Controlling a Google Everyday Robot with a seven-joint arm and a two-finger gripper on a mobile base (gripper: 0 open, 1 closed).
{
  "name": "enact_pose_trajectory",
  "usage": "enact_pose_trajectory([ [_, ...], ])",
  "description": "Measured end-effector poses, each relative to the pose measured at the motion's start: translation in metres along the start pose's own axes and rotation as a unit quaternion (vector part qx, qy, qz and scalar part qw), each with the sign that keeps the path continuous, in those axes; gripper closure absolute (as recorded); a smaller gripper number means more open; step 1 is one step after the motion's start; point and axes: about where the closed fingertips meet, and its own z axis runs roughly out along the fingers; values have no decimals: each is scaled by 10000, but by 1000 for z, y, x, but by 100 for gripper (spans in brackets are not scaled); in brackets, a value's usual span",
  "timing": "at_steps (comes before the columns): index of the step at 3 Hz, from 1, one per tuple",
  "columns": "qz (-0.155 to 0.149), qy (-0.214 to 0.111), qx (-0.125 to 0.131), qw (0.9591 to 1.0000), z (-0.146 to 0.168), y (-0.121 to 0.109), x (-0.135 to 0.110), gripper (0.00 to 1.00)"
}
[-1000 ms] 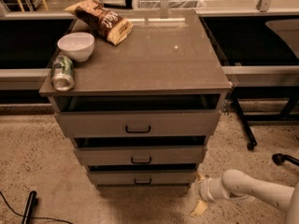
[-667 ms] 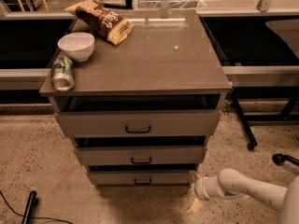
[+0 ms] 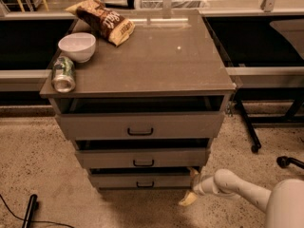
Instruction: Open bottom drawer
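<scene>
At floor level, right of the cabinet (image 3: 142, 75): the gripper (image 3: 191, 187) sits at the right end of the bottom drawer (image 3: 123, 180). Its two yellowish fingertips (image 3: 187, 201) are spread apart, one above the other, with nothing held between them. The white arm (image 3: 237, 186) comes in from the lower right.

Drawers: 3, grey-brown, stacked, each with 1 black bar handle at centre. The bottom drawer is lowest, just above the speckled floor (image 3: 38, 160). The top drawer (image 3: 95, 125) and middle drawer (image 3: 104, 157) sit above it. A dark gap shows over each front; contents are lost in shadow, cannot tell.

Cabinet top, left side:
- 1 white bowl (image 3: 77, 46), inside plain white
- 1 green can (image 3: 63, 73) on its side at the front left edge
- 1 snack bag (image 3: 102, 20) behind the bowl
</scene>
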Motion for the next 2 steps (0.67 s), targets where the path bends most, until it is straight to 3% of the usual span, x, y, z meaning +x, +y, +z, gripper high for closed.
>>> enact_pose_trajectory([
  [1, -43, -48, -32, 10000, 24, -18, 5, 0],
  [2, -195, -57, -156, 9997, 42, -21, 0, 19],
])
